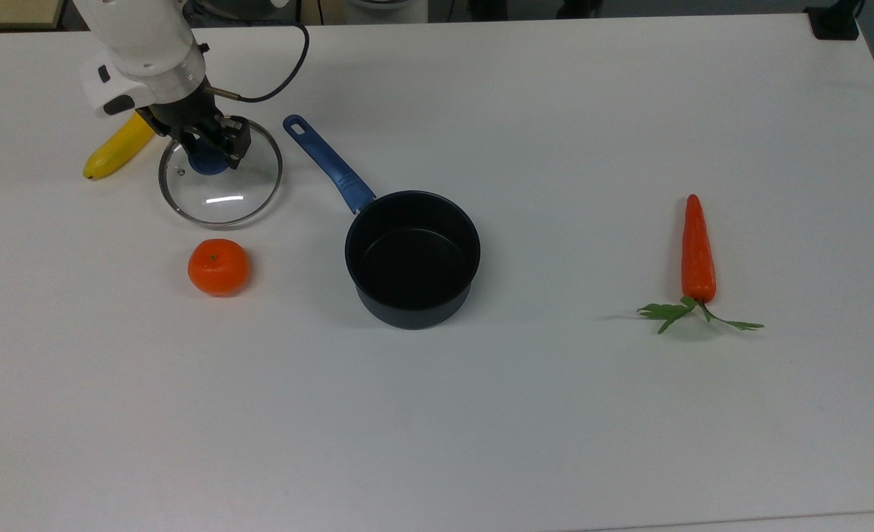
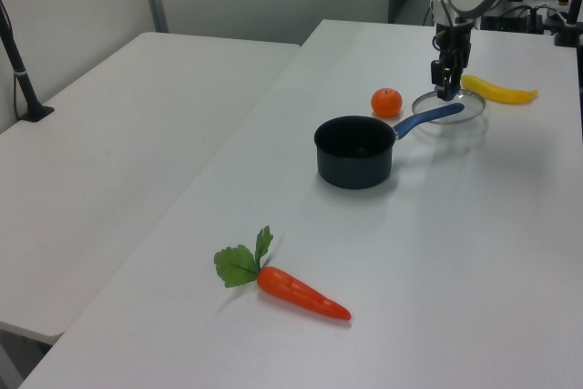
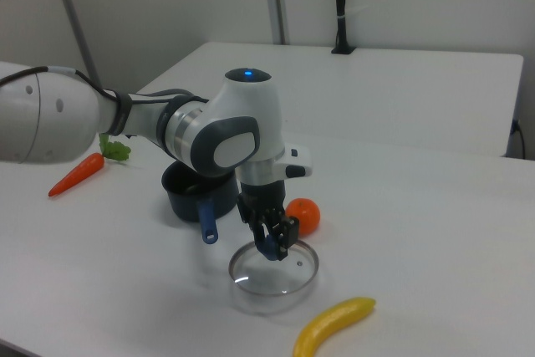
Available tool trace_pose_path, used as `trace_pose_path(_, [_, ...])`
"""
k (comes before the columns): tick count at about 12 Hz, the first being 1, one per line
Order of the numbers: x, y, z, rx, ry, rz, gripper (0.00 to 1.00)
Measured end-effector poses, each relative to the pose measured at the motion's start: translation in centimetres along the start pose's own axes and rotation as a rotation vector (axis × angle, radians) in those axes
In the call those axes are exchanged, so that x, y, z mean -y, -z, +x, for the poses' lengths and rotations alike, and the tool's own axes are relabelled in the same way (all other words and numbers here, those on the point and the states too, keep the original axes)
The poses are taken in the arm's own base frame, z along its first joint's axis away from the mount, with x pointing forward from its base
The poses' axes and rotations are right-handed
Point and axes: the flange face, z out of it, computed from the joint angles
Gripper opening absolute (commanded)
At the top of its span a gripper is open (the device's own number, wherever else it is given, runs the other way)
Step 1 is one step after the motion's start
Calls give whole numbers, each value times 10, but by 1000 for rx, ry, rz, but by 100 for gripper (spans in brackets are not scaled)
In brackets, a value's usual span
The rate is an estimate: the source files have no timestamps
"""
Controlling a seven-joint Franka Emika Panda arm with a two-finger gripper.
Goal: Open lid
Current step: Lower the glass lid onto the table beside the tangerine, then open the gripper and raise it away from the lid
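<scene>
The round glass lid (image 1: pixel 224 198) with a metal rim hangs a little above the table, to the top view's left of the dark blue saucepan (image 1: pixel 412 257). The pan stands open and empty, its long blue handle (image 1: pixel 329 164) pointing toward the lid. My gripper (image 1: pixel 213 150) comes down from above and is shut on the lid's blue knob (image 1: pixel 206 162). In the right view the gripper (image 3: pixel 272 242) pinches the knob over the lid (image 3: pixel 282 278). In the left view the gripper (image 2: pixel 446 88) stands over the lid (image 2: pixel 470 103) behind the pan (image 2: pixel 354 150).
A yellow banana (image 1: pixel 117 148) lies just to the top view's left of the lid, partly under my arm. An orange (image 1: pixel 218 267) sits in front of the lid. A carrot (image 1: pixel 697 250) lies far to the top view's right on the white table (image 1: pixel 525 414).
</scene>
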Motion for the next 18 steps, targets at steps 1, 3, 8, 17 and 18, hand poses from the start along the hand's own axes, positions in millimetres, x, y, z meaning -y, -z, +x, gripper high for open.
trace_pose_path(1, [1, -4, 0, 7, 2, -1, 36])
trace_pose_path(3, [3, -12, 1, 20, 6, -3, 39])
trace_pose_path(8, [7, -19, 2, 31, 26, -24, 55])
trace_pose_path(17, [8, -21, 2, 35, 29, -26, 93])
trace_pose_path(18, [8, -20, 2, 32, 28, -26, 97])
